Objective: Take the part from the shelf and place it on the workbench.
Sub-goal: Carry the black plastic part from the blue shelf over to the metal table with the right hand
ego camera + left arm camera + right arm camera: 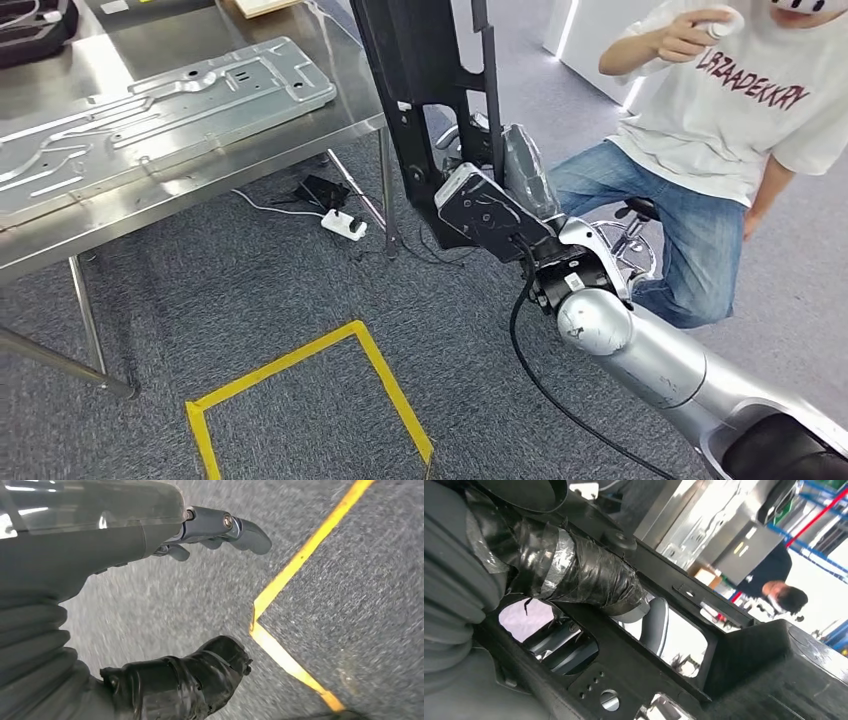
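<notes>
My right hand (500,195) grips a long black plastic part (420,80) and holds it upright in the air, just right of the steel workbench (190,165). Up close, the taped thumb (584,575) wraps over a bar of the black part (664,645), which has cut-outs and small holes. My left hand (200,595) hangs over the grey carpet with its fingers (225,527) and thumb apart and nothing between them.
A large embossed metal panel (150,115) lies on the workbench. A person (720,130) in a white shirt and jeans sits close behind the right arm. A white power strip (343,224) and cables lie under the bench. Yellow floor tape (300,380) marks the carpet.
</notes>
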Motion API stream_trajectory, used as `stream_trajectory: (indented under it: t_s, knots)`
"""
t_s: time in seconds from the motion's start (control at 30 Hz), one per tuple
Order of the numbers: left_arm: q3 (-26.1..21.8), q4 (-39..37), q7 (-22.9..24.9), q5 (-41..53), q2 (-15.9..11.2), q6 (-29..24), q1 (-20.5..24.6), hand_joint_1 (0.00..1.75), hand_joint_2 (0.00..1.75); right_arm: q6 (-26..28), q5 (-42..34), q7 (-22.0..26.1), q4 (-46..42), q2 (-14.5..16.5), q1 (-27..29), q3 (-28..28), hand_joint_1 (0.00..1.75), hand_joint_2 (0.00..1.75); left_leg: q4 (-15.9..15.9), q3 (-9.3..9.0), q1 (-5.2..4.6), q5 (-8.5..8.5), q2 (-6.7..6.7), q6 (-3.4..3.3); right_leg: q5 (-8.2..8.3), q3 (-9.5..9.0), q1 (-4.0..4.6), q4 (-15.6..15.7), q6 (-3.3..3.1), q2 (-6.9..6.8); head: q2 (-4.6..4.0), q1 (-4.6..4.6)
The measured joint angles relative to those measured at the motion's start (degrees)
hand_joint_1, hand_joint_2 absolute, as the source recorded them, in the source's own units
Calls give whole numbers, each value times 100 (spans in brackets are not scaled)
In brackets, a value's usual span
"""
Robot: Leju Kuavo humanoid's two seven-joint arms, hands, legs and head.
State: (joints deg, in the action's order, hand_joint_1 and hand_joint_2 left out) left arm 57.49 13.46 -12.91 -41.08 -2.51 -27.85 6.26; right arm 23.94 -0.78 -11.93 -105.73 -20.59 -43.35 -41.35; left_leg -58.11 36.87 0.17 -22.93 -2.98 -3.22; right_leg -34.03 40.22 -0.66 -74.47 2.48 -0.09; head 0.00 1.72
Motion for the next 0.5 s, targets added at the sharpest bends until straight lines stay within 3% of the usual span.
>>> stream_trajectory:
  t_s: [0.07, 0.13, 0.2, 0.27, 0.3, 0.37, 0.43, 0.5]
  knots:
    - [-68, 1, -132, -142, 3, 227, -4, 0, 175, -23, 1, -14, 0, -4, -1, 1, 175, 175, -34, 1, 7, -9, -171, 12, 349, -152, -28, 429, 5, 47, 0, -2]
    - [-140, 1, -218, -238, 10, 435, -10, 0, 175, -53, 2, -16, -2, -8, -20, 1, 175, 175, -98, 31, 12, -30, -326, 53, 656, -475, -75, 1153, -4, 307, 0, 2]
    - [-199, 1, -263, -295, 14, 585, -14, 0, 175, -82, 4, -19, -8, -11, -38, 1, 175, 175, -128, 91, 28, -24, -472, 128, 713, -629, -78, 1476, -39, 473, 0, 3]
    - [-245, 0, -279, -325, 13, 673, -31, 0, 175, -96, 7, -22, -13, -11, -53, 1, 175, 175, -103, 144, 53, 13, -618, 209, 724, -649, -57, 1506, -107, 346, 0, -1]
    - [-260, 1, -279, -333, 14, 700, -48, 0, 175, -99, 8, -24, -11, -12, -63, 0, 175, 175, -111, 162, 53, 12, -596, 234, 739, -664, -57, 1528, -144, 267, 0, -1]
    - [-278, 2, -277, -336, 18, 725, -63, 0, 175, -106, 8, -25, -12, -14, -84, 1, 175, 175, -403, 307, 31, -160, -263, 267, 770, -703, -66, 1588, -216, 100, 0, 33]
    - [-306, 2, -275, -336, 22, 731, -46, 0, 175, -112, 8, -26, -12, -15, -105, 1, 175, 175, -1110, 631, 22, -510, 139, 293, 765, -725, -27, 1608, -266, -72, 0, 68]
    - [-344, 2, -274, -336, 22, 735, -34, 0, 175, -126, 4, -32, -9, -15, -111, 1, 175, 175, -1652, 892, 34, -684, 247, 305, 747, -732, 0, 1607, -287, -242, 0, 70]
